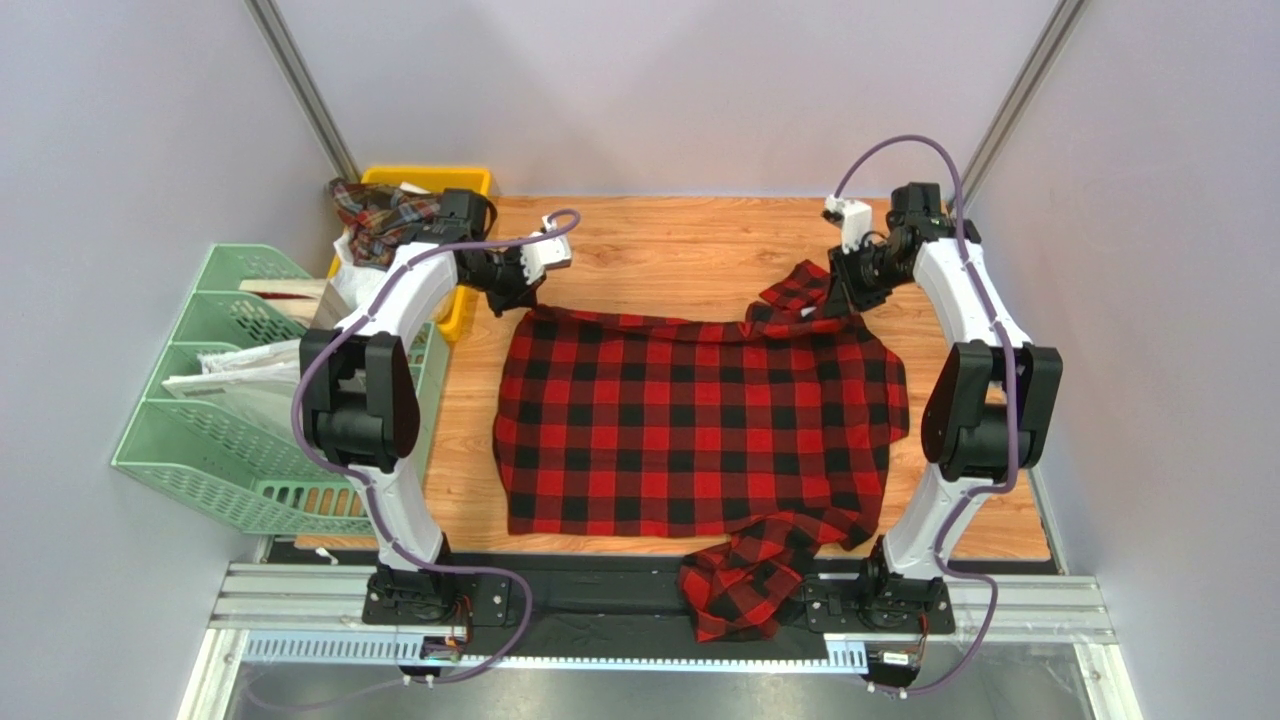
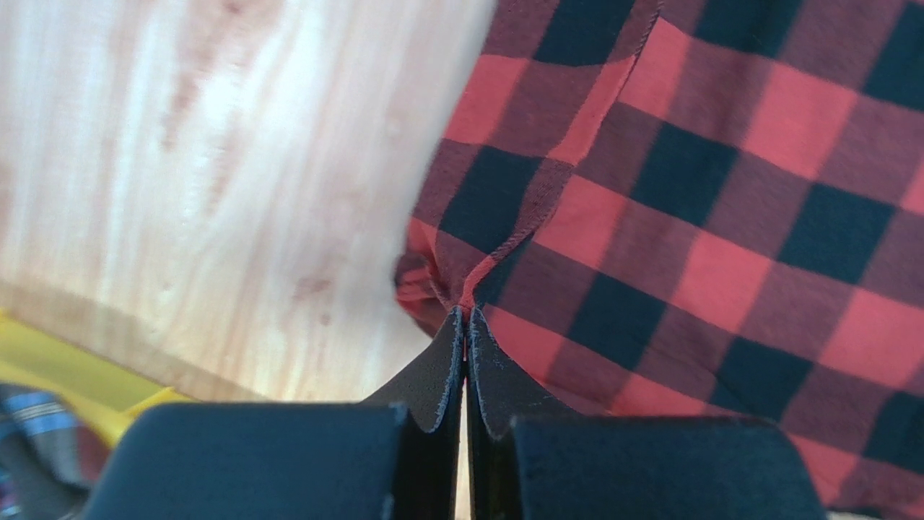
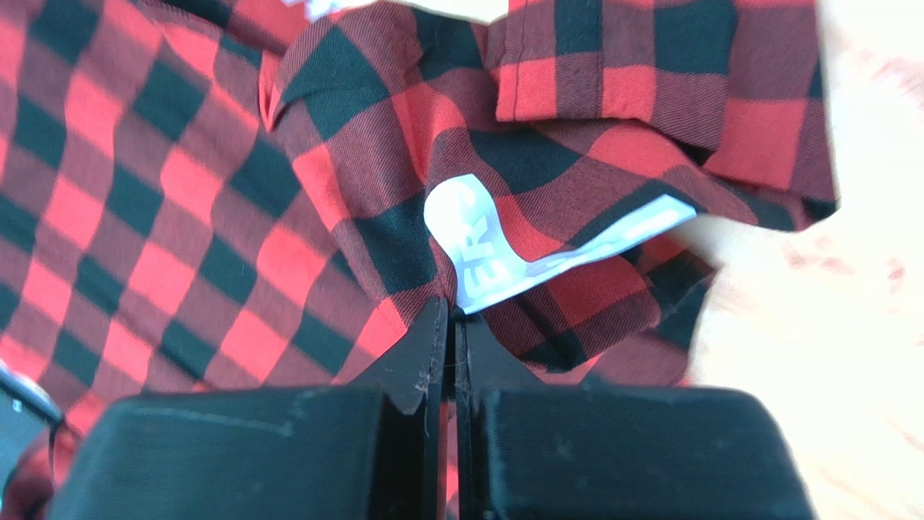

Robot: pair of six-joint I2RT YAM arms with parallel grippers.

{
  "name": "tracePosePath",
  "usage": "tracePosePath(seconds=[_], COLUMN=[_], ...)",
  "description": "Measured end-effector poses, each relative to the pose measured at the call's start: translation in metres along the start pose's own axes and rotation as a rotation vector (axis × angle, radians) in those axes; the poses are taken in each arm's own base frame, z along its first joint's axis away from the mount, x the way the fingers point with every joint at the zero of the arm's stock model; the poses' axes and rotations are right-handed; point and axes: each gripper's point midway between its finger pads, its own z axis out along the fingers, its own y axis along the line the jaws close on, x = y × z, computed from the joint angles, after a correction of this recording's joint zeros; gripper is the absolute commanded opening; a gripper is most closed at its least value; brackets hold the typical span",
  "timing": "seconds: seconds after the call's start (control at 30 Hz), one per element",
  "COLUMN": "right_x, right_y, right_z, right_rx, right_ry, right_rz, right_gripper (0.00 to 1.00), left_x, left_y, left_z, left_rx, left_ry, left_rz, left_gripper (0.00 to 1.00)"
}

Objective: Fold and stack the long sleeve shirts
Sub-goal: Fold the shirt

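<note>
Along the far edge of the shirt [image 1: 699, 420], left gripper [image 2: 466, 325] and right gripper [image 3: 450, 314] each pinch cloth, fully closed.

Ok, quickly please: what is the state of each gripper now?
Left gripper: closed, pinching an edge of the red-and-black shirt.
Right gripper: closed on the same shirt, at its white label.

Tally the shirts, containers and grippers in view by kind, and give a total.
Plaid shirts: 2, the red-and-black shirt and a darker plaid shirt
Yellow bin: 1
Green mesh rack: 1
Grippers: 2, left gripper and right gripper
Total: 6
</note>
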Motion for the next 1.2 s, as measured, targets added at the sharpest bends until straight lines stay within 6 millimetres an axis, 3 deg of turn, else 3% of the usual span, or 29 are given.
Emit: tracePosePath(seconds=[0.17,0.33,0.37,0.47,0.67,0.73,0.83,0.97,1.1,1.2], right_x=[0.037,0.066,0.07,0.08,0.095,0.086,0.048,-0.001,-0.02,-0.021], right_y=[0.011,0.021,0.024,0.029,0.036,0.031,0.002,-0.041,-0.066,-0.069], right_z=[0.006,0.015,0.016,0.02,0.009,-0.002,-0.017,-0.023,0.002,0.035], right_rx=[-0.036,-0.079,-0.088,-0.111,-0.14,-0.131,-0.06,0.051,0.101,0.108], right_ry=[0.08,0.155,0.167,0.205,0.271,0.261,0.17,0.046,0.047,0.097], right_rz=[-0.001,0.004,0.002,-0.003,-0.005,0.01,0.032,0.056,0.062,0.038], right_gripper=[0.02,0.22,0.34,0.51,0.63,0.63,0.61,0.6,0.61,0.67], left_x=[0.023,0.053,0.055,0.06,0.065,0.063,0.053,0.025,-0.001,-0.009], left_y=[-0.026,-0.052,-0.053,-0.052,-0.054,-0.054,-0.051,-0.038,-0.027,-0.026], left_z=[0.007,0.014,0.014,0.015,0.011,0.009,0.007,0.0,-0.006,-0.008], left_rx=[0.084,0.156,0.161,0.16,0.169,0.173,0.165,0.128,0.097,0.097], left_ry=[0.05,0.148,0.16,0.189,0.225,0.223,0.197,0.125,0.057,0.03], left_rz=[0.019,0.032,0.038,0.054,0.062,0.055,0.024,-0.032,-0.082,-0.119], left_gripper=[0.0,0.01,0.06,0.18,0.43,0.47,0.63,0.67,0.68,0.69])
